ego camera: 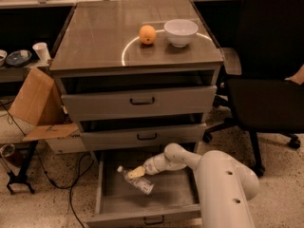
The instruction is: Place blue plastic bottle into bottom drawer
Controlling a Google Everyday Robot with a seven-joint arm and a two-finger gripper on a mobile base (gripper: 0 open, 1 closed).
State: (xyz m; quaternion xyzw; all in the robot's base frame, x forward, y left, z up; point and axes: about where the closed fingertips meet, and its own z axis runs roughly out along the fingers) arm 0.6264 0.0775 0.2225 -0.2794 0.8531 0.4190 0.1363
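Observation:
The blue plastic bottle (pixel 138 180), clear with a white cap and a pale label, lies slanted inside the open bottom drawer (pixel 166 201), its cap toward the back left. My gripper (pixel 136 172) reaches down into the drawer from the right on the white arm (pixel 223 184). Its yellowish tip is right on the bottle's upper side, near the neck. I cannot tell whether the bottle rests on the drawer floor or hangs just above it.
The two shallower drawers (pixel 137 101) above are pulled out slightly. An orange (pixel 147 34) and a white bowl (pixel 181 32) stand on the cabinet top. A black office chair (pixel 266 89) is on the right. A cardboard box (pixel 35 103) and cables are on the left.

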